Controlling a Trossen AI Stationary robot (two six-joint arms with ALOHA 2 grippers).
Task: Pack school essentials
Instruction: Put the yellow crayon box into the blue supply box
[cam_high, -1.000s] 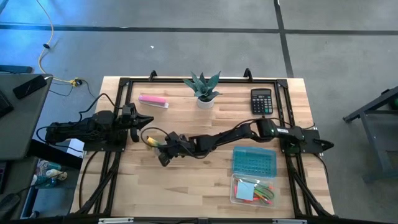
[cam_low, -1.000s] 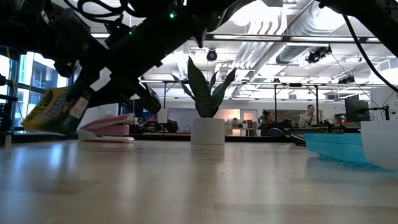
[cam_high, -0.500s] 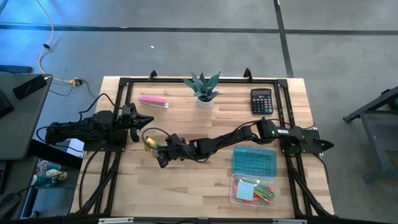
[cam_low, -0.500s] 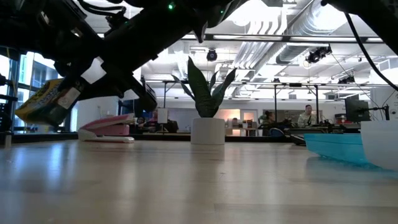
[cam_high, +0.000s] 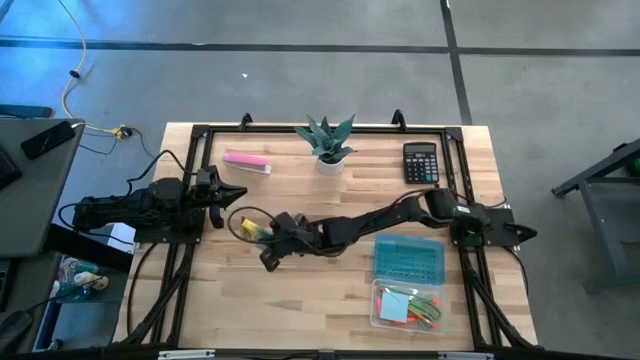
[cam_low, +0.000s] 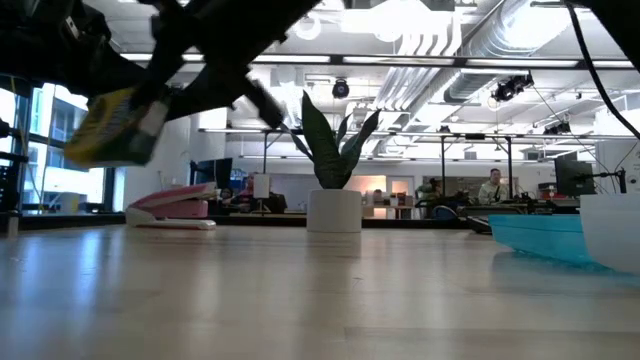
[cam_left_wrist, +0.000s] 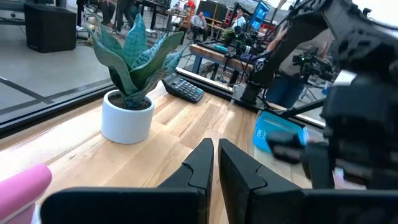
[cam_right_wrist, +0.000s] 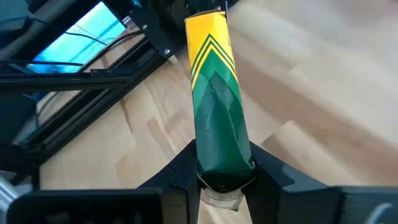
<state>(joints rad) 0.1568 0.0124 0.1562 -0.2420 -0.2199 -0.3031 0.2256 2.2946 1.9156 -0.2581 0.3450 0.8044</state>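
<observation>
A short yellow-green pack (cam_right_wrist: 213, 87) hangs above the table's left middle, with my right gripper (cam_high: 266, 240) shut on it. The low view shows the pack (cam_low: 115, 125) well above the wood. The right arm reaches across from the table's right side. At the near right, a clear box (cam_high: 405, 305) holds a light blue notepad, orange-red pens and green pieces. A blue lid (cam_high: 408, 260) lies flat just behind it. My left gripper (cam_left_wrist: 215, 148) is shut and holds nothing, level at the table's left edge (cam_high: 228, 195). My right gripper pinches the pack's green end (cam_right_wrist: 219, 167) between its two fingers. The fingers come from the table's right, slanting downward, and lie along the pack. The pack juts out past the fingertips with its yellow end (cam_right_wrist: 207, 25) foremost, tilted and lifted clear of the table.
A pink bar (cam_high: 246, 161) lies at the far left. A potted plant (cam_high: 326, 145) stands at the far middle and a black calculator (cam_high: 421, 162) lies at the far right. Black frame rails run along both sides of the table.
My right gripper has risen with the yellow-green pack and drifted slightly toward the table's right. The pack now hangs clearly higher above the wood than before and has tipped a little.
</observation>
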